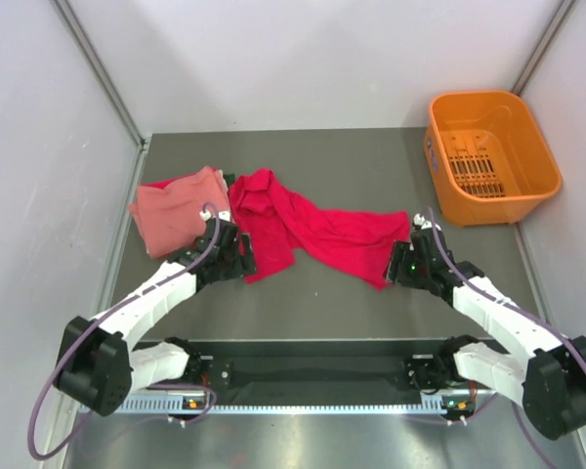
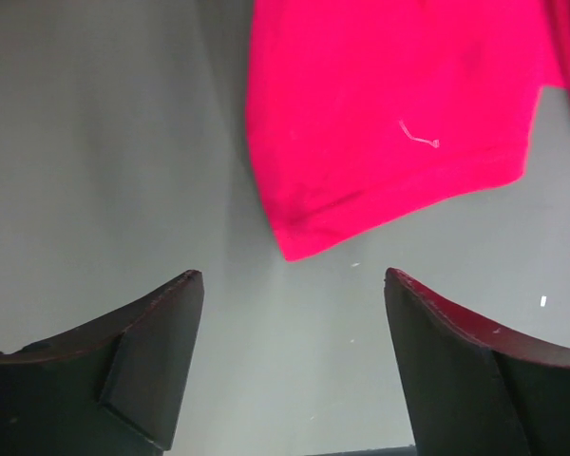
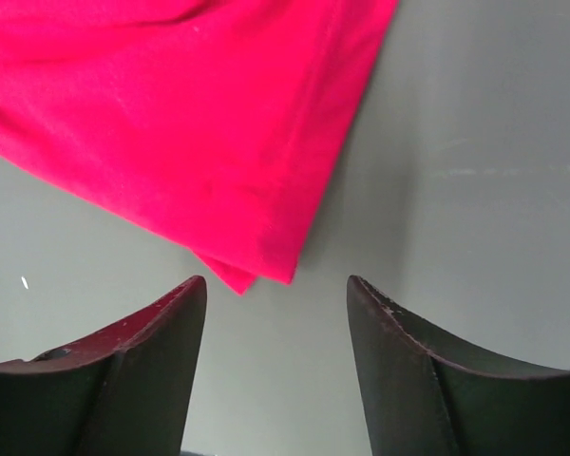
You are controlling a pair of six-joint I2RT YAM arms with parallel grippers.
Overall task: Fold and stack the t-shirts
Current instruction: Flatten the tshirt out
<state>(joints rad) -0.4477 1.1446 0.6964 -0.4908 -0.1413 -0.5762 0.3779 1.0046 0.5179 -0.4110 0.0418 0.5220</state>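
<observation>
Bare worktop point(image 1: 352, 166) lies open behind the crimson shirt point(image 1: 342, 234). The orange basket point(image 1: 483, 210) blocks the far right corner.

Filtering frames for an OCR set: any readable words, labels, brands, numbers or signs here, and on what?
None: no legible text in any view.
Red t-shirt: no print or tag; only a loose pale thread.
Pink t-shirt: plain.
Orange basket: floor slots only, no label.
Base rail: small lit spots, too small to read as marks.
</observation>
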